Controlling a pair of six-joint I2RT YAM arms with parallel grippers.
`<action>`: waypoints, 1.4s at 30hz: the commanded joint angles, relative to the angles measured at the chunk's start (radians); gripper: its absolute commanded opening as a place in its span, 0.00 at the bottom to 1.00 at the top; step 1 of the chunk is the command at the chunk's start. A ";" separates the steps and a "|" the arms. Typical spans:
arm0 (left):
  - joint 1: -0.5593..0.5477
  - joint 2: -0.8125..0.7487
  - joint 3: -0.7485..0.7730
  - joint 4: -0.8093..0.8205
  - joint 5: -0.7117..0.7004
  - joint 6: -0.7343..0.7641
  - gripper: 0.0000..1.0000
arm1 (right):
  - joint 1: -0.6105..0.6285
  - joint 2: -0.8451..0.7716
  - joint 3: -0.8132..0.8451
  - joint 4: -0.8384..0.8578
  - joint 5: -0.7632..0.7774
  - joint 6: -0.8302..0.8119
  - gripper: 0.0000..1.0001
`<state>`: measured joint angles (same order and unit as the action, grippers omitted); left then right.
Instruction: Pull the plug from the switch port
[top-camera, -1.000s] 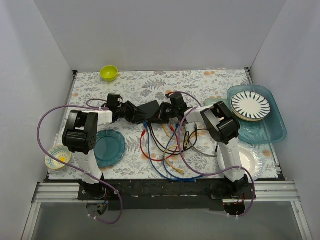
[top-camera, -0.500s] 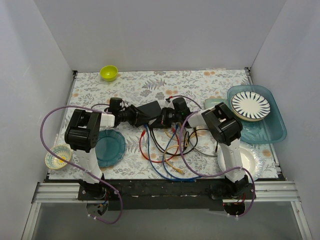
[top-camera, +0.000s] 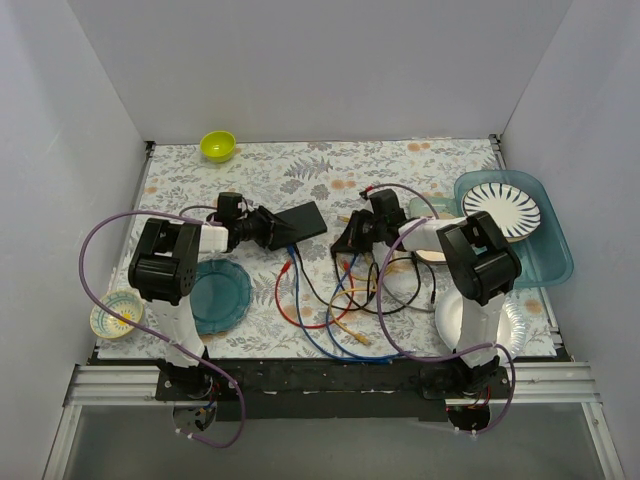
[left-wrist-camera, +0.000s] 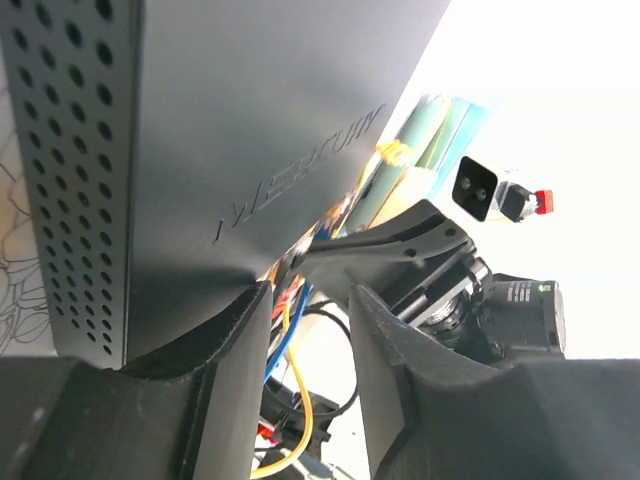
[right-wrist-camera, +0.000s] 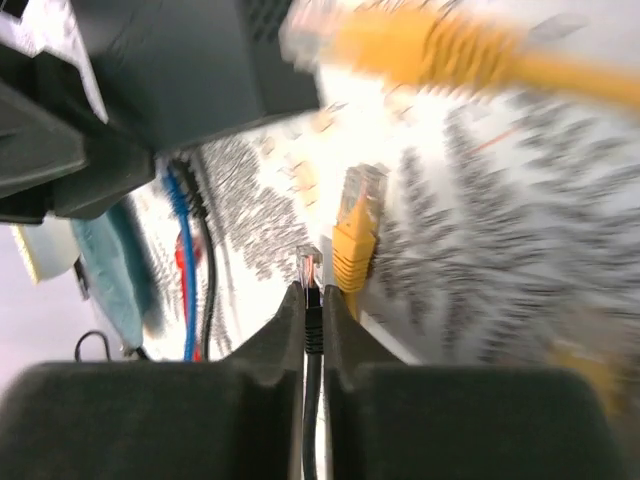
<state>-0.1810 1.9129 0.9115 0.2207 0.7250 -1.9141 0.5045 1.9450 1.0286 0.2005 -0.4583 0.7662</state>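
Note:
The switch (top-camera: 305, 220) is a flat dark box lying at an angle at mid-table. My left gripper (top-camera: 265, 228) is at its left end. In the left wrist view the switch (left-wrist-camera: 250, 130) fills the upper left. My left finger (left-wrist-camera: 235, 370) lies against its face, and the gap in my left gripper (left-wrist-camera: 310, 320) holds only cables beyond it. My right gripper (top-camera: 350, 238) is to the right of the switch, clear of it. It (right-wrist-camera: 313, 300) is shut on a black cable's plug (right-wrist-camera: 311, 268), whose clear tip is free. The switch (right-wrist-camera: 190, 60) is at upper left.
A tangle of coloured cables (top-camera: 340, 300) lies in front of the switch, and yellow plugs (right-wrist-camera: 355, 235) lie loose. There is a green bowl (top-camera: 218, 145) at the back, a teal plate (top-camera: 218, 295), a small bowl (top-camera: 117, 313), a striped plate (top-camera: 500, 210) in a teal tray (top-camera: 545, 260) and a white plate (top-camera: 490, 320).
My right gripper has moved right, away from the switch, with the black plug in it, and a gap has opened between them. My left gripper has shifted slightly right and the switch has turned a little.

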 joint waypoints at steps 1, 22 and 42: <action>0.011 -0.071 0.009 0.043 -0.036 -0.034 0.38 | -0.011 -0.050 0.036 -0.055 0.030 -0.094 0.26; 0.029 -0.029 0.043 -0.182 -0.157 0.044 0.38 | 0.124 0.196 0.335 -0.081 -0.057 -0.015 0.43; 0.028 -0.046 -0.006 -0.187 -0.159 0.069 0.37 | 0.123 0.312 0.416 -0.053 -0.031 0.068 0.41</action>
<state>-0.1535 1.8767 0.9333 0.1257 0.6086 -1.8828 0.6296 2.2162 1.4162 0.1417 -0.5293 0.8284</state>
